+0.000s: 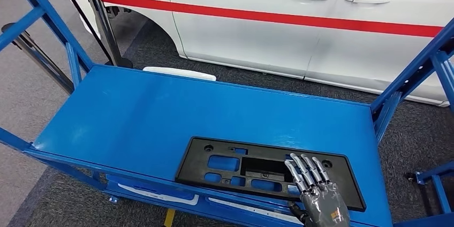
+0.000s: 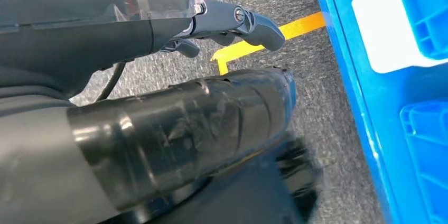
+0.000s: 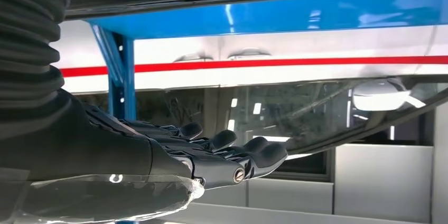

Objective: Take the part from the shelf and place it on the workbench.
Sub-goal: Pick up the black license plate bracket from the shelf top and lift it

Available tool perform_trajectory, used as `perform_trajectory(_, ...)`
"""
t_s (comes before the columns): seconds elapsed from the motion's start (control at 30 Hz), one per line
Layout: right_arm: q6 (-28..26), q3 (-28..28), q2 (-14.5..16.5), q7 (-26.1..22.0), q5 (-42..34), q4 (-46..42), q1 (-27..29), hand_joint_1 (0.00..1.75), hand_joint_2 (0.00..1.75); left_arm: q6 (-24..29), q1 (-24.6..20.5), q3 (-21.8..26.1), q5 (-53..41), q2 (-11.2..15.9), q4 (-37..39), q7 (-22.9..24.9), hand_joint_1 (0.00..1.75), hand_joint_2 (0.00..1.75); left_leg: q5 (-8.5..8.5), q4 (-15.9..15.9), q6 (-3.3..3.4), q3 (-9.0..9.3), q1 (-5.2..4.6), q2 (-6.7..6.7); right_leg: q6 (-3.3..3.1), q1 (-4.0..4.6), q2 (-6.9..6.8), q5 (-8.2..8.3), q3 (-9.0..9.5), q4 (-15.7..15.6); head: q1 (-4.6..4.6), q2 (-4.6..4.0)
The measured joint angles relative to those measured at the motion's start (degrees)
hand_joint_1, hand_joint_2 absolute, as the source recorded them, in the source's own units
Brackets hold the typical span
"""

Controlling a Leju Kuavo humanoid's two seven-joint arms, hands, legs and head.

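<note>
Nearest the lens: right hand [image 1: 317, 190], reaching in over the front edge of the blue shelf [image 1: 155, 112]. Held flat, palm down, fingers [image 1: 306, 169] straight and close together, above the black part [image 1: 199, 158]. Grips nothing yet, as far as can be seen. Thumb sits low by the shelf's front lip, and cannot be judged as under the part or clear of it.

Beyond the back of the shelf: a white car [image 1: 257, 18] with a red stripe, standing on grey carpet. Off the shelf's far left corner: a dark barrier post [image 1: 105, 26].

On the shelf itself: the part, a flat black plastic panel with cut-out windows, lying along the front edge and towards the right end, square to that edge.

Beside and below the shelf's front: left hand [image 2: 235, 22], hanging over the carpet near a strip of yellow floor tape [image 2: 298, 24]. Carries nothing visible; the fingers are open and nearly straight.

Step in hand, by judgement: the take, still on the approach and not yet in contact. Next calls for closing thumb against fingers across the near rim, or sliding the panel past the lip first, since a flat thing leaves little to pinch. Then a level lift, clear of the shelf's right upright.
</note>
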Motion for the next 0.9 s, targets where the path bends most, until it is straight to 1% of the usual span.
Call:
perform_trajectory(0.03,-0.07,-0.26,0.23,0.20,0.25,0.16,0.00,0.00,1.75,-0.01,-0.07,0.00,0.00,0.02,0.00,-0.01,0.00,0.00,1.40,-3.71,0.37,1.69,-0.13,0.02,0.08,0.13,0.01,-0.02,0.01,0.05,0.01,0.00)
perform_trajectory(0.07,-0.15,-0.55,0.45,0.41,0.50,0.33,0.00,0.00,1.75,-0.01,-0.14,0.00,-0.02,0.04,0.00,-0.01,0.00,0.00,2.27,-6.44,0.67,2.91,-0.29,0.03,0.23,0.18,0.00,0.01,-0.05,0.07,0.02,0.00)
perform_trajectory(0.1,-0.21,-0.80,0.66,0.60,0.72,0.50,0.01,0.00,1.75,-0.03,-0.18,0.00,-0.04,0.05,0.00,-0.02,0.00,0.00,2.47,-7.76,0.85,3.41,-0.45,0.03,0.46,0.18,-0.01,0.05,-0.15,0.08,0.02,0.00)
perform_trajectory(0.17,-0.23,-1.33,1.07,0.98,0.92,0.91,0.01,0.00,1.75,-0.07,-0.12,0.00,-0.08,0.07,0.00,-0.01,0.00,0.00,2.64,-8.49,1.16,3.57,-0.53,0.01,1.09,0.20,-0.03,0.22,-0.20,-0.09,0.02,0.00)
perform_trajectory(0.2,-0.19,-1.66,1.21,1.13,0.89,1.10,0.02,0.00,1.75,-0.11,-0.06,0.00,-0.10,0.05,0.00,-0.01,0.00,0.00,2.93,-8.93,1.41,3.75,-0.41,0.05,1.40,0.21,-0.03,0.09,-0.17,0.01,0.04,0.00)
perform_trajectory(0.23,-0.09,-2.05,1.31,1.24,0.80,1.31,-0.01,0.00,1.75,-0.14,-0.04,0.00,-0.13,0.03,0.00,-0.01,0.00,0.00,3.26,-9.42,1.70,3.96,-0.24,0.11,1.67,0.23,-0.02,-0.52,-0.43,0.73,0.09,0.00)
perform_trajectory(0.27,0.05,-2.50,1.38,1.31,0.67,1.55,-0.04,0.00,1.75,-0.16,-0.08,0.00,-0.15,0.01,0.00,-0.01,0.00,0.00,3.58,-9.87,1.97,4.16,-0.05,0.18,1.93,0.23,-0.01,-1.77,-1.22,2.56,0.15,0.00)
perform_trajectory(0.3,0.22,-2.94,1.44,1.34,0.52,1.87,-0.05,0.00,1.75,-0.21,-0.13,0.00,-0.21,-0.02,0.00,-0.02,0.00,0.00,3.73,-10.02,2.13,4.18,0.00,0.25,2.15,0.04,-0.01,-3.52,-2.58,5.59,0.20,0.00)
perform_trajectory(0.33,0.41,-3.34,1.50,1.36,0.35,2.24,-0.07,0.00,1.75,-0.25,-0.17,0.01,-0.28,-0.02,0.00,-0.02,0.00,0.00,3.78,-10.02,2.24,4.11,0.00,0.28,2.39,-0.11,0.00,-5.36,-4.36,9.32,0.24,0.00)
perform_trajectory(0.37,0.57,-3.69,1.56,1.36,0.23,2.60,-0.05,0.00,1.75,-0.30,-0.16,0.01,-0.34,-0.02,0.00,-0.02,0.00,0.00,3.77,-9.95,2.27,4.04,-0.01,0.29,2.66,-0.31,-0.02,-6.65,-6.00,12.73,0.22,0.00)
perform_trajectory(0.4,0.72,-4.03,1.64,1.36,0.12,2.98,-0.04,0.00,1.75,-0.36,-0.12,0.02,-0.41,-0.02,0.00,-0.02,0.00,0.00,3.73,-9.85,2.26,4.00,-0.01,0.31,2.92,-0.54,-0.02,-6.96,-6.97,14.69,0.22,0.00)
perform_trajectory(0.43,0.84,-4.35,1.71,1.35,0.00,3.29,-0.04,0.00,1.75,-0.40,-0.09,0.02,-0.45,-0.02,0.00,-0.02,0.00,0.00,3.67,-9.76,2.21,3.98,0.02,0.31,3.15,-0.79,-0.04,-6.22,-6.99,14.66,0.22,0.00)
perform_trajectory(0.47,0.95,-4.64,1.77,1.35,-0.12,3.53,-0.05,0.00,1.75,-0.45,-0.07,0.02,-0.48,-0.02,0.00,-0.02,0.00,0.00,3.55,-9.59,2.08,4.00,0.11,0.27,3.37,-1.07,-0.05,-4.46,-5.81,12.20,0.22,0.00)
perform_trajectory(0.5,1.10,-4.96,1.84,1.33,-0.30,3.75,-0.09,0.00,1.75,-0.49,-0.06,0.02,-0.50,-0.03,0.00,-0.02,0.00,0.00,3.35,-9.31,1.86,4.00,0.22,0.22,3.57,-1.37,-0.06,-2.49,-3.91,8.24,0.24,0.00)
perform_trajectory(0.53,1.36,-5.21,1.91,1.32,-0.55,3.97,-0.19,0.00,1.75,-0.51,-0.09,0.02,-0.51,-0.02,0.00,-0.02,0.00,0.00,3.10,-8.99,1.53,3.92,0.23,0.14,3.66,-1.46,-0.03,-1.13,-2.14,4.65,0.25,0.00)
perform_trajectory(0.57,1.67,-5.50,1.97,1.31,-0.86,4.16,-0.29,0.00,1.75,-0.51,-0.12,0.02,-0.53,-0.01,0.00,-0.02,0.00,0.00,2.84,-8.63,1.14,3.81,0.20,0.07,3.49,-1.47,0.07,-0.24,-0.82,1.87,0.22,0.00)
perform_trajectory(0.6,2.05,-5.85,2.06,1.30,-1.19,4.42,-0.39,0.00,1.75,-0.51,-0.15,0.02,-0.54,0.01,0.00,-0.03,0.00,0.00,2.65,-8.38,0.77,3.70,0.13,0.02,3.22,-1.37,0.17,-0.11,-0.27,0.59,0.20,0.00)
perform_trajectory(0.63,2.43,-6.20,2.17,1.29,-1.54,4.73,-0.51,0.00,1.75,-0.50,-0.17,0.02,-0.54,0.03,0.00,-0.04,0.00,0.00,2.55,-8.32,0.44,3.59,0.04,-0.02,2.80,-1.20,0.27,-0.31,-0.29,0.56,0.16,0.00)
perform_trajectory(0.7,3.11,-6.97,2.35,1.14,-2.38,5.47,-0.85,0.00,1.75,-0.50,-0.20,0.02,-0.55,0.03,0.00,-0.10,0.00,0.00,2.37,-8.22,-0.17,3.57,0.15,-0.02,1.92,-1.15,0.31,-0.18,-0.30,0.43,0.14,0.00)
perform_trajectory(0.73,3.38,-7.37,2.44,0.98,-2.88,5.91,-1.11,0.00,1.75,-0.50,-0.21,0.02,-0.55,0.03,0.00,-0.14,0.00,0.00,1.86,-7.64,-0.44,3.39,0.25,-0.01,1.50,-1.18,0.29,-0.10,-0.27,0.34,0.14,0.00)
perform_trajectory(0.77,3.64,-7.79,2.54,0.75,-3.42,6.41,-1.42,0.04,1.75,-0.50,-0.24,0.02,-0.56,0.03,0.00,-0.21,0.00,0.00,0.72,-6.06,-0.69,2.77,0.34,0.00,1.10,-1.21,0.23,-0.01,-0.28,0.23,0.14,0.00)
perform_trajectory(0.8,3.89,-8.25,2.69,0.40,-3.99,6.96,-1.74,0.37,1.75,-0.50,-0.25,0.02,-0.56,0.03,0.00,-0.27,0.00,0.00,-1.00,-3.31,-0.86,1.59,0.42,0.01,0.81,-1.22,0.16,0.06,-0.31,0.18,0.12,0.00)
perform_trajectory(0.87,4.42,-9.07,3.09,-0.42,-5.08,8.13,-2.40,1.18,1.75,-0.50,-0.22,0.02,-0.58,0.03,0.00,-0.36,0.00,0.00,-4.75,4.24,-1.04,-1.92,0.46,0.02,0.49,-1.02,0.07,0.08,-0.46,0.19,0.10,0.00)
perform_trajectory(0.9,4.72,-9.42,3.29,-0.86,-5.57,8.73,-2.67,1.54,1.75,-0.50,-0.19,0.02,-0.59,0.03,0.00,-0.37,0.00,0.00,-5.61,7.03,-1.05,-3.24,0.47,0.02,0.45,-0.90,0.04,0.08,-0.48,0.20,0.11,0.00)
